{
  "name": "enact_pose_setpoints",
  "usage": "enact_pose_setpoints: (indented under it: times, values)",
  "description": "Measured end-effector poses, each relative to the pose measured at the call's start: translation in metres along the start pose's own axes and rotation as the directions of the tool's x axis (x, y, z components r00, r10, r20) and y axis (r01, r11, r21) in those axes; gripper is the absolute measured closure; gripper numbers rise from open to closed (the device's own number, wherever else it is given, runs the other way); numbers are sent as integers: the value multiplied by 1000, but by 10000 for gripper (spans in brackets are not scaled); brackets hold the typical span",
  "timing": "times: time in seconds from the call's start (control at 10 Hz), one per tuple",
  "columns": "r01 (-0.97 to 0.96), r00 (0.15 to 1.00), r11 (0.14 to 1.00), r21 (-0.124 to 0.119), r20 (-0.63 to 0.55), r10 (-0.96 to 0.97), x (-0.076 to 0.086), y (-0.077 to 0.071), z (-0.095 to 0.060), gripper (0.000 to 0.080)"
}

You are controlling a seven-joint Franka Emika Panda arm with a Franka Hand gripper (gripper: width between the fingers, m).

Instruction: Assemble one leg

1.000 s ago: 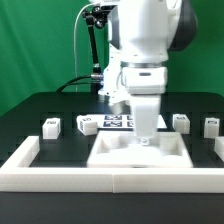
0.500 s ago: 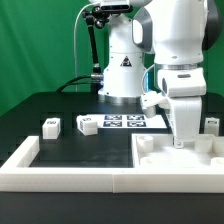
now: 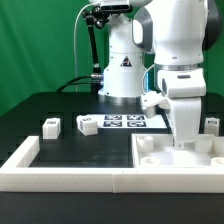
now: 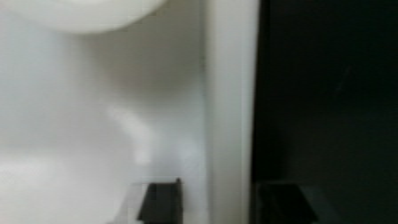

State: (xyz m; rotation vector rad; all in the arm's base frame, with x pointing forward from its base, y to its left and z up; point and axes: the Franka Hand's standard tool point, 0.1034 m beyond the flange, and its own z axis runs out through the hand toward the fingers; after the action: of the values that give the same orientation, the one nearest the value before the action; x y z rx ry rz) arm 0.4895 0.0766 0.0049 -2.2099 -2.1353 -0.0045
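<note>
Gripper point(image 3: 183, 142) points straight down at the exterior view's right, its tip at or just above the white panel point(image 3: 160, 162). Its opening is narrow and hidden, so I cannot tell whether it holds anything. Wrist view is blurred: a white surface close up, black beside it. One leg point(image 3: 50, 125) and a second leg point(image 3: 87, 125) stand apart on the bench point(image 3: 40, 105) at the exterior view's left, beside the marker board point(image 3: 122, 121). A third leg point(image 3: 211, 124) stands far right, behind the panel.

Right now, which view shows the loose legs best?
Exterior view: three show, the far-left leg, a second leg beside it, and a third leg at that view's right, beyond the gripper. Wrist view shows no leg, only a blurred white surface beside black.
</note>
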Motion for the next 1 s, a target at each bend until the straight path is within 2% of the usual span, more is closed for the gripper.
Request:
enact_pose_setpoints:
  times: [0.1, 0.2, 0.3, 0.4, 0.8, 1.0]
  values:
    - [0, 1000, 1000, -1, 0, 0, 0, 0, 0, 441]
    - [0, 1000, 1000, -2, 0, 0, 0, 1, -1, 441]
    - [0, 1000, 1000, -4, -1, 0, 0, 1, -1, 234]
    - [0, 1000, 1000, -5, -1, 0, 0, 1, -1, 175]
    - [-9, 1000, 1000, -5, 0, 9, 1, 2, -2, 150]
    - [-48, 999, 998, -28, 14, 48, 6, 1, -29, 150]
